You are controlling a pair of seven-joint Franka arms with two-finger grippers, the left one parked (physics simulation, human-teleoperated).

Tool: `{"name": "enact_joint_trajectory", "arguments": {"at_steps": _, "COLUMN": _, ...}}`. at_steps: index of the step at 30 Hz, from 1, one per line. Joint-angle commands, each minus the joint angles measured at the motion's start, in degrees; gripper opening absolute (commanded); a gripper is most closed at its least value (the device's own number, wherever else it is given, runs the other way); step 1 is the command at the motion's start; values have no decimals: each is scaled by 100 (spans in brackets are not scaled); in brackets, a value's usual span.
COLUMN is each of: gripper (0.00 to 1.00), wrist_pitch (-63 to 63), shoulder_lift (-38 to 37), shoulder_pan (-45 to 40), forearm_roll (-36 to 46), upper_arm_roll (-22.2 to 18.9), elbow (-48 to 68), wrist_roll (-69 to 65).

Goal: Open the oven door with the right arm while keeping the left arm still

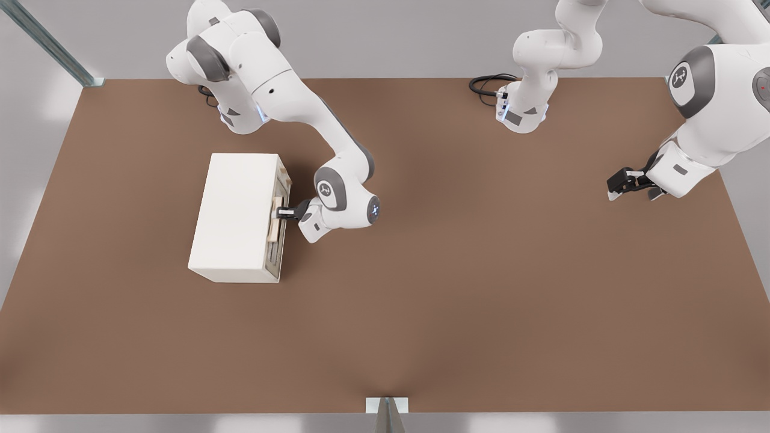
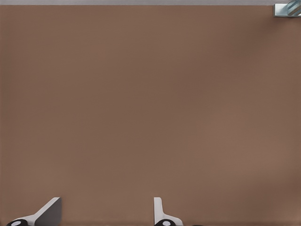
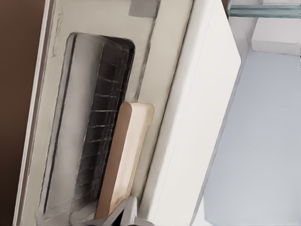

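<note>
Pincer [image 1: 283, 212] at tan handle [image 1: 275, 219], grip unclear | oven door [image 3: 89, 127] shut | oven [image 1: 234, 216] interior hidden

We see the oven door [image 3: 89, 117] close up, a cream-white panel with a dark rectangular window [image 3: 89, 127] through which a wire rack shows. A tan bar handle [image 3: 124, 157] runs alongside the window, between it and the oven [image 3: 197, 117] top edge. One grey fingertip [image 3: 123, 212] of the gripper [image 3: 123, 217] lies against the near end of that handle; we cannot tell how the fingers are set. A small grey square [image 3: 143, 7] sits on the door past the window's far end. Brown table [image 3: 19, 94] shows beside the door.
</note>
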Motion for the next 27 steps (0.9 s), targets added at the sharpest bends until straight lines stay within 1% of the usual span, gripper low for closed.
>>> {"name": "enact_joint_trajectory", "arguments": {"at_steps": 1, "gripper": 0, "wrist_pitch": 22, "shoulder_lift": -1, "shoulder_pan": 42, "forearm_roll": 23, "upper_arm_roll": 1, "elbow": 15, "wrist_roll": 596}}
{"name": "enact_joint_trajectory", "arguments": {"at_steps": 5, "gripper": 0, "wrist_pitch": -110, "shoulder_lift": -1, "shoulder_pan": 359, "forearm_roll": 110, "upper_arm_roll": 10, "elbow": 349, "wrist_roll": 570}}
{"name": "enact_joint_trajectory", "arguments": {"at_steps": 7, "gripper": 0, "wrist_pitch": -118, "shoulder_lift": 16, "shoulder_pan": 377, "forearm_roll": 488, "upper_arm_roll": 45, "elbow": 533, "wrist_roll": 948}}
{"name": "enact_joint_trajectory", "arguments": {"at_steps": 9, "gripper": 0, "wrist_pitch": -145, "shoulder_lift": -291, "shoulder_pan": 298, "forearm_roll": 813, "upper_arm_roll": 80, "elbow": 709, "wrist_roll": 764}}
{"name": "enact_joint_trajectory", "arguments": {"at_steps": 11, "gripper": 0, "wrist_pitch": -57, "shoulder_lift": -1055, "shoulder_pan": -352, "forearm_roll": 1832, "upper_arm_roll": 80, "elbow": 700, "wrist_roll": -308}}
{"name": "enact_joint_trajectory", "arguments": {"at_steps": 12, "gripper": 0, "wrist_pitch": 136, "shoulder_lift": -1468, "shoulder_pan": -958, "forearm_roll": 2500, "upper_arm_roll": 115, "elbow": 700, "wrist_roll": -1063}}
{"name": "enact_joint_trajectory", "arguments": {"at_steps": 13, "gripper": 5, "wrist_pitch": 207, "shoulder_lift": -1732, "shoulder_pan": -1556, "forearm_roll": 2835, "upper_arm_roll": 115, "elbow": 700, "wrist_roll": -2180}}
{"name": "enact_joint_trajectory", "arguments": {"at_steps": 14, "gripper": 17, "wrist_pitch": 294, "shoulder_lift": -1970, "shoulder_pan": -1759, "forearm_roll": 2818, "upper_arm_roll": 115, "elbow": 700, "wrist_roll": -2875}}
{"name": "enact_joint_trajectory", "arguments": {"at_steps": 15, "gripper": 22, "wrist_pitch": 330, "shoulder_lift": -2207, "shoulder_pan": -1926, "forearm_roll": 2817, "upper_arm_roll": 124, "elbow": 700, "wrist_roll": -3121}}
{"name": "enact_joint_trajectory", "arguments": {"at_steps": 16, "gripper": 48, "wrist_pitch": 347, "shoulder_lift": -2348, "shoulder_pan": -2251, "forearm_roll": 2844, "upper_arm_roll": 159, "elbow": 692, "wrist_roll": -4087}}
{"name": "enact_joint_trajectory", "arguments": {"at_steps": 17, "gripper": 100, "wrist_pitch": 733, "shoulder_lift": -2506, "shoulder_pan": -2392, "forearm_roll": 2923, "upper_arm_roll": 150, "elbow": 604, "wrist_roll": -4203}}
{"name": "enact_joint_trajectory", "arguments": {"at_steps": 18, "gripper": 100, "wrist_pitch": 980, "shoulder_lift": -2602, "shoulder_pan": -2392, "forearm_roll": 2914, "upper_arm_roll": 150, "elbow": 604, "wrist_roll": -4203}}
{"name": "enact_joint_trajectory", "arguments": {"at_steps": 19, "gripper": 100, "wrist_pitch": 936, "shoulder_lift": -2708, "shoulder_pan": -2392, "forearm_roll": 2932, "upper_arm_roll": 133, "elbow": 630, "wrist_roll": -4176}}
{"name": "enact_joint_trajectory", "arguments": {"at_steps": 20, "gripper": 100, "wrist_pitch": 936, "shoulder_lift": -2735, "shoulder_pan": -2392, "forearm_roll": 2932, "upper_arm_roll": -8, "elbow": 700, "wrist_roll": -4176}}
{"name": "enact_joint_trajectory", "arguments": {"at_steps": 21, "gripper": 100, "wrist_pitch": 954, "shoulder_lift": -2735, "shoulder_pan": -2409, "forearm_roll": 2932, "upper_arm_roll": -34, "elbow": 700, "wrist_roll": -4168}}
{"name": "enact_joint_trajectory", "arguments": {"at_steps": 22, "gripper": 100, "wrist_pitch": 954, "shoulder_lift": -2629, "shoulder_pan": -2251, "forearm_roll": 2923, "upper_arm_roll": -351, "elbow": 718, "wrist_roll": -4168}}
{"name": "enact_joint_trajectory", "arguments": {"at_steps": 26, "gripper": 100, "wrist_pitch": 980, "shoulder_lift": -2541, "shoulder_pan": -2497, "forearm_roll": 2949, "upper_arm_roll": -377, "elbow": 832, "wrist_roll": -4159}}
{"name": "enact_joint_trajectory", "arguments": {"at_steps": 27, "gripper": 100, "wrist_pitch": 971, "shoulder_lift": -2541, "shoulder_pan": -2506, "forearm_roll": 2949, "upper_arm_roll": -377, "elbow": 1043, "wrist_roll": -4168}}
